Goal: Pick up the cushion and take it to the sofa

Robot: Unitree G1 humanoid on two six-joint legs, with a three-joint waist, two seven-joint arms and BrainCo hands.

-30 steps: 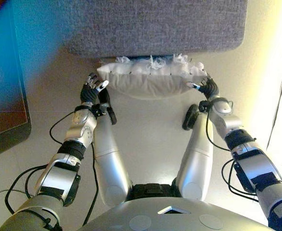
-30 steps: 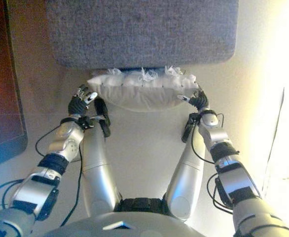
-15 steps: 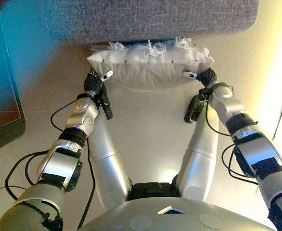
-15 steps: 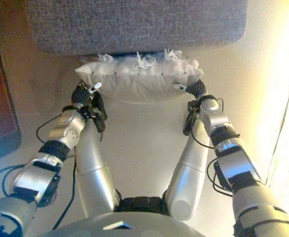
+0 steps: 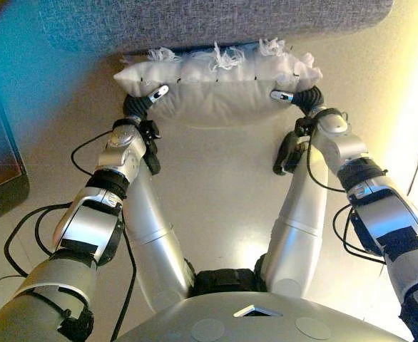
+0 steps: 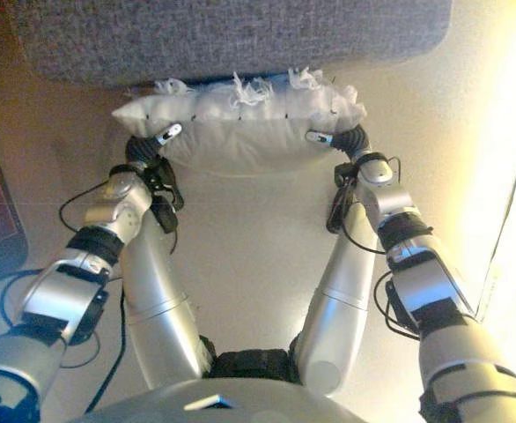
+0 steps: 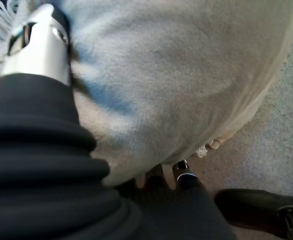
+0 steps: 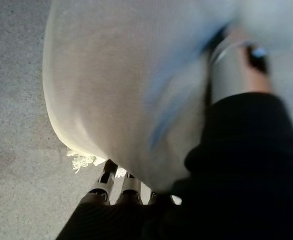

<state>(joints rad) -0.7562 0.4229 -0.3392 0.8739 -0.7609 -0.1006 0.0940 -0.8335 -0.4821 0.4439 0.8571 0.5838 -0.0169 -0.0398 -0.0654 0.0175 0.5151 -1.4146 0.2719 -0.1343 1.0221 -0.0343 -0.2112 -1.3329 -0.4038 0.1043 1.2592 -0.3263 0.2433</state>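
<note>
1. The cream cushion (image 5: 220,92) rests at the top centre of the frame, just below the grey sofa (image 5: 216,21) edge, on the floor (image 5: 216,192).
2. The left hand (image 5: 141,105) clasps its left end and the right hand (image 5: 300,98) its right end, thumbs on top and fingers curled beneath.
3. Risk: it is held only by its ends, so uneven arm motion could let the soft middle sag and one end slip free; the fringe may catch the sofa edge.
4. Its long axis runs left to right, fringed edge toward the sofa.
</note>
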